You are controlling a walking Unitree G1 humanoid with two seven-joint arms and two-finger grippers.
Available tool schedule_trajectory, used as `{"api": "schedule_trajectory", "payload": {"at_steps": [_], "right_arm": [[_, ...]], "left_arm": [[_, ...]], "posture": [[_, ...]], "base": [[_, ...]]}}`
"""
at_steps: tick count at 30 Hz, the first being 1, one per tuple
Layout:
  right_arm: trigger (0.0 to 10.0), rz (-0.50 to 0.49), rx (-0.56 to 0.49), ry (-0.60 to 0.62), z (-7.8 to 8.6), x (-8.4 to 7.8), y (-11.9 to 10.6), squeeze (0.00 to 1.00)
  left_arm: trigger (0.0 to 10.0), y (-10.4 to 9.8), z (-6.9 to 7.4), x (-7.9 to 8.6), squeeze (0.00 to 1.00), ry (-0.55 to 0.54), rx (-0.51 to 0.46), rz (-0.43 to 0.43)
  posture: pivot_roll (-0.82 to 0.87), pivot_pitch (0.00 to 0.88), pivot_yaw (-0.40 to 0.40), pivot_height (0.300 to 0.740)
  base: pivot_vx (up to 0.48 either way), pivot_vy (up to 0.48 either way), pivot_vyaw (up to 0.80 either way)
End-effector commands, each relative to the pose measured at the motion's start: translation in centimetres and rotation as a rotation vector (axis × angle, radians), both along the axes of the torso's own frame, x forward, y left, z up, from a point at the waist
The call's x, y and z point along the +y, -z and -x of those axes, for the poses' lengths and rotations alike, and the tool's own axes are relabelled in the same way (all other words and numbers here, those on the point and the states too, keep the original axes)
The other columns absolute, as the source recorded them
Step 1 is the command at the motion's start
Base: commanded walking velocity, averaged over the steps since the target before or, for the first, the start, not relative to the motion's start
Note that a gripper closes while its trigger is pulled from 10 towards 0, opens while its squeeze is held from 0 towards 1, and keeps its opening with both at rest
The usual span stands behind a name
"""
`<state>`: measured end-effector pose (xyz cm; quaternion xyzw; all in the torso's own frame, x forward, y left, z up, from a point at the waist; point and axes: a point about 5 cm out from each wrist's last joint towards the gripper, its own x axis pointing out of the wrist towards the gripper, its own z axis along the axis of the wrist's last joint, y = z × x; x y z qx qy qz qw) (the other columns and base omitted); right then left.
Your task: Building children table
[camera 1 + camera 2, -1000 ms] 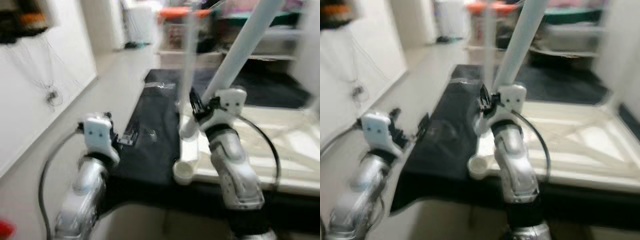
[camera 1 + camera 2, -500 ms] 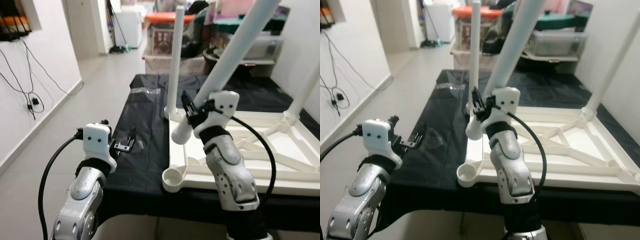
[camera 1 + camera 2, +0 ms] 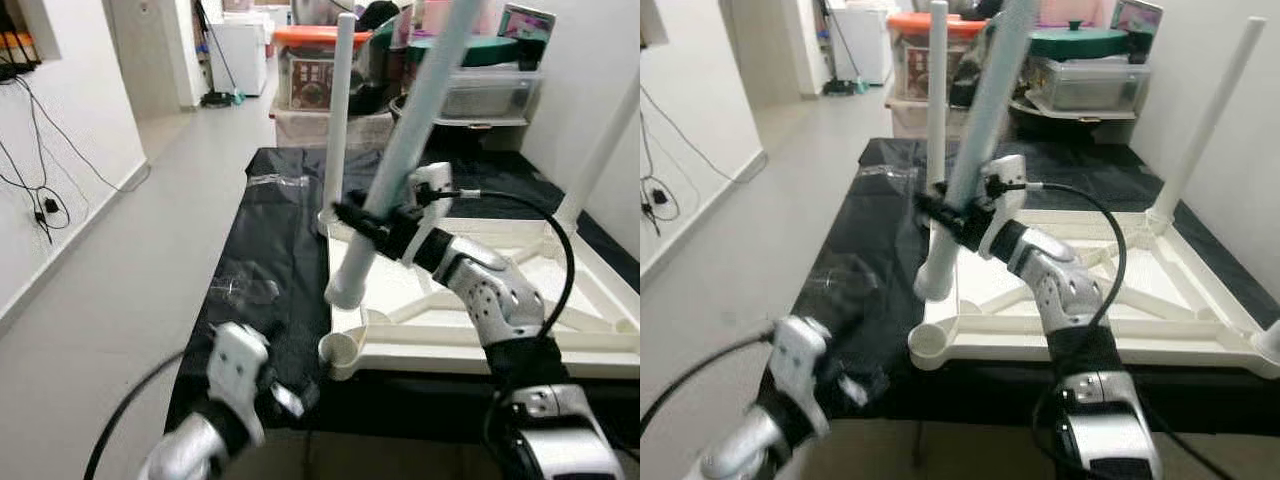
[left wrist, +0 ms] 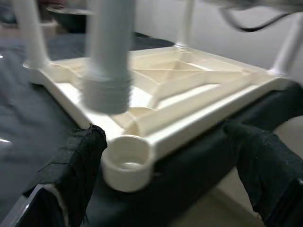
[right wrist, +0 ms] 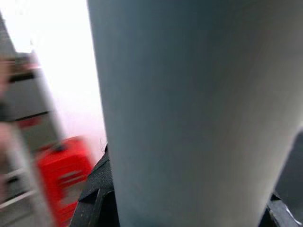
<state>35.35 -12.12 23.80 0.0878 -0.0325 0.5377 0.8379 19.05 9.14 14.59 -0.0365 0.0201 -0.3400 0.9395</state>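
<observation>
Black cloth [image 3: 285,240] covers the bench where the white children's table top [image 3: 470,330] lies upside down. Right gripper [image 3: 370,228] is clamped on a loose table leg [image 3: 400,150], tilted above the near corner socket [image 3: 343,350]. Left gripper [image 4: 165,175] hovers low before that socket, fingers spread apart.

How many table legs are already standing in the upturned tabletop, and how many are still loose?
3 standing: one at the far-left corner, one at the far-right corner, one at the near-right corner. 1 loose, held by the right gripper above the empty near-left socket.
</observation>
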Motion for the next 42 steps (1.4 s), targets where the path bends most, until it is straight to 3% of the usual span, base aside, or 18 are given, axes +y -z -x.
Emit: {"api": "schedule_trajectory", "payload": {"at_steps": [1, 7, 14, 24, 42], "right_arm": [[10.0, -0.004, 0.006, -0.112, 0.3, 0.5, -0.3, 0.00], [10.0, 0.000, -0.021, -0.382, 0.6, 1.6, -0.6, 0.00], [10.0, -0.013, -0.031, -0.510, 0.4, 1.9, -0.7, 0.00], [10.0, 0.039, -0.089, -0.595, 0.5, 1.7, -0.3, 0.00], [10.0, 0.164, -0.117, -0.619, 0.8, 1.0, 0.1, 0.00]], "left_arm": [[10.0, -0.3, 0.5, 0.1, 0.00, -0.002, 0.001, -0.004], [10.0, -0.2, 1.8, 0.8, 0.00, -0.050, 0.034, -0.014], [10.0, -1.0, 3.1, 0.8, 0.00, -0.044, 0.043, -0.007], [10.0, -1.7, 4.2, 0.6, 0.00, -0.036, 0.055, -0.005], [10.0, -1.8, 5.0, 0.6, 0.00, -0.052, 0.085, -0.014]], "posture": [[0.14, 0.082, -0.043, 0.740], [0.16, 0.138, -0.037, 0.740], [0.19, 0.174, -0.030, 0.740], [0.21, 0.204, -0.024, 0.740], [0.21, 0.240, -0.018, 0.740]], "base": [[0.000, 0.000, 0.00], [0.000, 0.000, 0.00], [0.000, 0.000, 0.00], [0.000, 0.000, 0.00], [0.000, 0.000, 0.00]]}}
